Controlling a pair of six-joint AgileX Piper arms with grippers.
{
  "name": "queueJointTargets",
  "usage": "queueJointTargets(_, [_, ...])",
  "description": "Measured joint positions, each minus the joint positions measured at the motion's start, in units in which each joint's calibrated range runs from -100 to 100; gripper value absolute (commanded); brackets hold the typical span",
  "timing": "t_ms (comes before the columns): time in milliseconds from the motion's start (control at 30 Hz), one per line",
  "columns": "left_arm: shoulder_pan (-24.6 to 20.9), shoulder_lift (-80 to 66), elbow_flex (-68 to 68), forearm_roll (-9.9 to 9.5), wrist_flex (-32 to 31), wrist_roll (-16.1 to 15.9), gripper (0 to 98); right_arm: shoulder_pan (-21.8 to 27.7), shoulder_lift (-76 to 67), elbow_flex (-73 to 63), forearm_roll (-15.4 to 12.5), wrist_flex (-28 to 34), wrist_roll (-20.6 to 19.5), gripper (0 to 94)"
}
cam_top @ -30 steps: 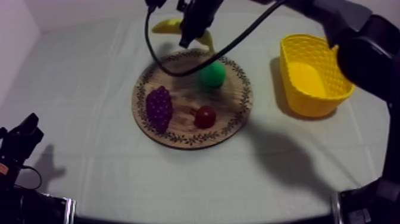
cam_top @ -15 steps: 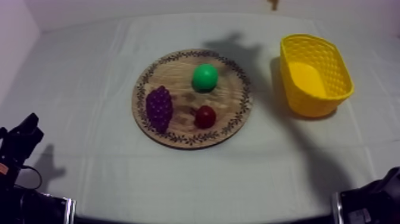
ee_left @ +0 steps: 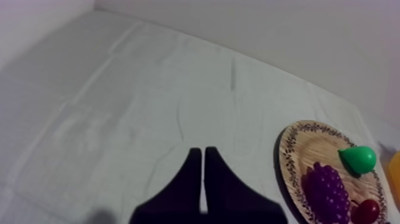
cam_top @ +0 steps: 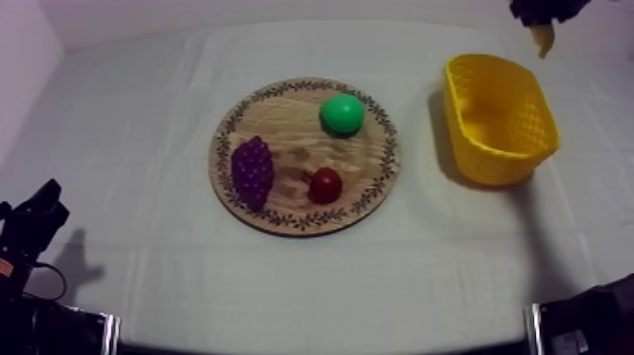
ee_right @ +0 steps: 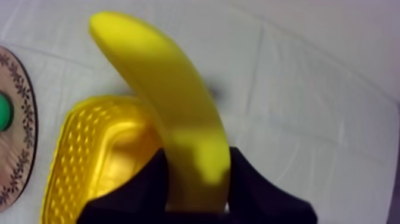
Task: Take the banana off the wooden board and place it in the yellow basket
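Now in the right hand: the right hand is closed round one end of the banana, and the rest of the fruit juts out ahead of the fingers.
Banana's place: in the air near the far right corner of the surface, clear of the wooden board and not yet in the yellow basket.
Long axis: in the top view it hangs tip down from the hand.
Key relation: the basket's opening lies toward the near edge from the banana; in the right wrist view the basket sits below the fruit, on its board side.
Next move, by my judgement: carry it toward the near edge until it is over the opening, then lower and let go.
Left hand: the left hand has its fingers together on nothing, at the near left corner, well apart from the basket.
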Motion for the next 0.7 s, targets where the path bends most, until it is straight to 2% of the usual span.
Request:
queueJointTargets(133, [0.0,0.0,0.0,0.0,0.0,0.0,0.1,-1.52,-1.6,7.42,0.49,-2.53,-1.86,22.8])
queueJointTargets(367, [0.0,0.0,0.0,0.0,0.0,0.0,0.1,-3.88,-2.96,17.08,1.7,-3.49,-4.66,22.9])
queueJointTargets(700, [0.0,0.0,0.0,0.0,0.0,0.0,0.1,-4.41,-3.35,19.84,2.71,-4.47,-6.15,23.2])
